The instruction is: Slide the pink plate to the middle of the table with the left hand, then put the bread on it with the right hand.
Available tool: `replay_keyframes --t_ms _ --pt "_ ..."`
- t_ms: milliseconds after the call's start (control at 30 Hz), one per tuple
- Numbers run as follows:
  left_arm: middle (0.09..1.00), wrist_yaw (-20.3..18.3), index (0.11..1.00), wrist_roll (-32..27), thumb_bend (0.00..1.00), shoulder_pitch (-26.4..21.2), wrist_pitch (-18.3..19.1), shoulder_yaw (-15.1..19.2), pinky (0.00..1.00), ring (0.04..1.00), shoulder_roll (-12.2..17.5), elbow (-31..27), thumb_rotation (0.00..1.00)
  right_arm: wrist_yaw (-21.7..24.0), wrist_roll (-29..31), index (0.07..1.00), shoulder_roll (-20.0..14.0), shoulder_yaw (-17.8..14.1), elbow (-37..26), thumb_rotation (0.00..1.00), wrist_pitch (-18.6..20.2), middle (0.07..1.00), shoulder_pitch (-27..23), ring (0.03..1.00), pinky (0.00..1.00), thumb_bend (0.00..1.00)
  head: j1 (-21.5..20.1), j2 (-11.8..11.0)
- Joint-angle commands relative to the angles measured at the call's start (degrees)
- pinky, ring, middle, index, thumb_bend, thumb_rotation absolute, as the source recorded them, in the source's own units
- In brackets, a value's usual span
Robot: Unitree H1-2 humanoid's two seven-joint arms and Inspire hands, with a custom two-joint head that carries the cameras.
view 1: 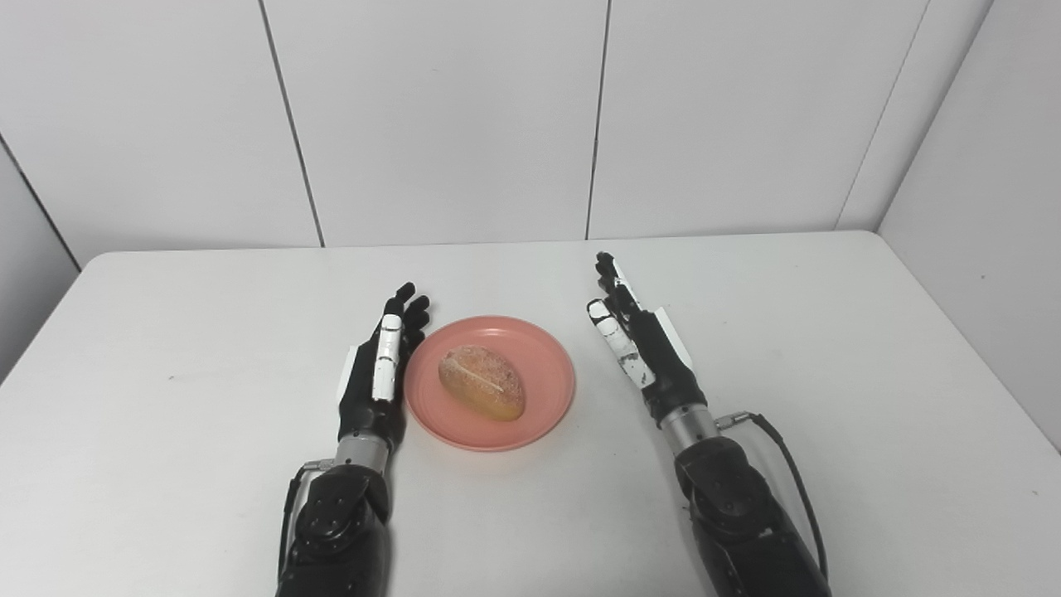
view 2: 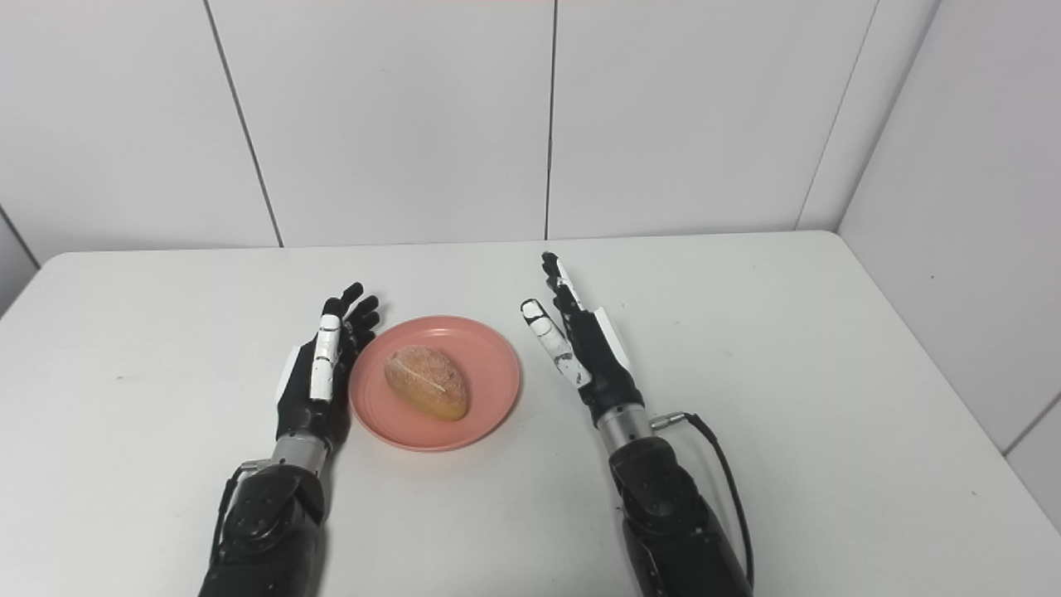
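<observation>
The pink plate sits near the middle of the white table. A golden bread roll lies on it, tilted slightly. My left hand rests edge-on right beside the plate's left rim, fingers stretched out and apart, holding nothing. Whether it touches the rim I cannot tell. My right hand is a short way to the right of the plate, apart from it, open with fingers pointing away from me and thumb spread.
White wall panels stand behind the table's far edge, and a side wall runs close along the right edge. A cable loops at the right forearm.
</observation>
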Motion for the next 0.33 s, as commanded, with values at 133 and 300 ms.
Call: replay_keyframes --t_ms 133,300 --pt "0.898 -0.4 0.888 -0.4 0.51 -0.4 -0.1 0.2 0.95 0.922 0.1 -1.2 1.00 2.4 6.5 1.000 2.9 -2.2 -0.7 1.00 1.7 1.000 -2.9 1.000 1.00 0.72 0.0 -0.1" --pt "0.903 -0.8 0.894 0.0 0.51 -0.3 -0.3 -0.3 0.96 0.927 0.5 -1.5 1.00 1.6 6.4 1.000 4.3 -2.3 -0.8 1.00 2.2 1.000 -2.4 1.000 1.00 0.71 -0.6 0.3"
